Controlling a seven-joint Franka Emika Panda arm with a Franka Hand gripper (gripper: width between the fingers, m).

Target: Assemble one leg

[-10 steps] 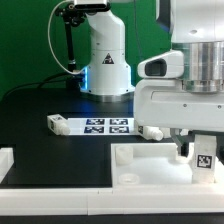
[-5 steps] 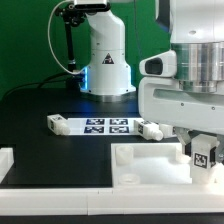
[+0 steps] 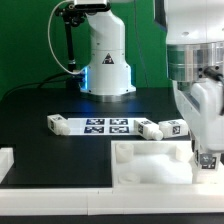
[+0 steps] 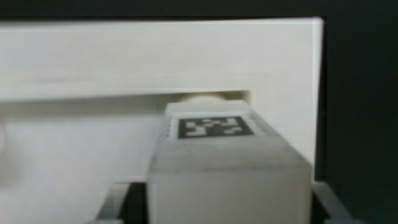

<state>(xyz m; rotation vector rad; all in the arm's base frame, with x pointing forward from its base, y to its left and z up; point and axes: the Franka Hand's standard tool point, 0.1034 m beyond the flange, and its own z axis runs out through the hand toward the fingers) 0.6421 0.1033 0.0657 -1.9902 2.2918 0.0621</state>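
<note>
My gripper [image 3: 207, 160] is at the exterior view's right, low over the right corner of the large white panel [image 3: 150, 162]. It is shut on a leg [image 3: 208, 157], held upright and partly hidden by the fingers. In the wrist view the leg [image 4: 217, 160] fills the middle with its tag facing the camera, its far end against the panel [image 4: 107, 60]. A dark finger [image 4: 135, 202] shows on either side of it. Three more legs lie on the black table: one [image 3: 57, 123] at the left, two [image 3: 150, 128] [image 3: 172, 127] near the arm.
The marker board [image 3: 107, 125] lies flat between the loose legs. The robot base [image 3: 105, 55] stands at the back. A white block [image 3: 6, 160] sits at the left edge, and a white strip [image 3: 60, 203] runs along the front.
The wrist has turned, so the wide white hand now looks narrow. The gripper has closed on the leg over the panel's corner. A second loose leg behind it has come into view.
</note>
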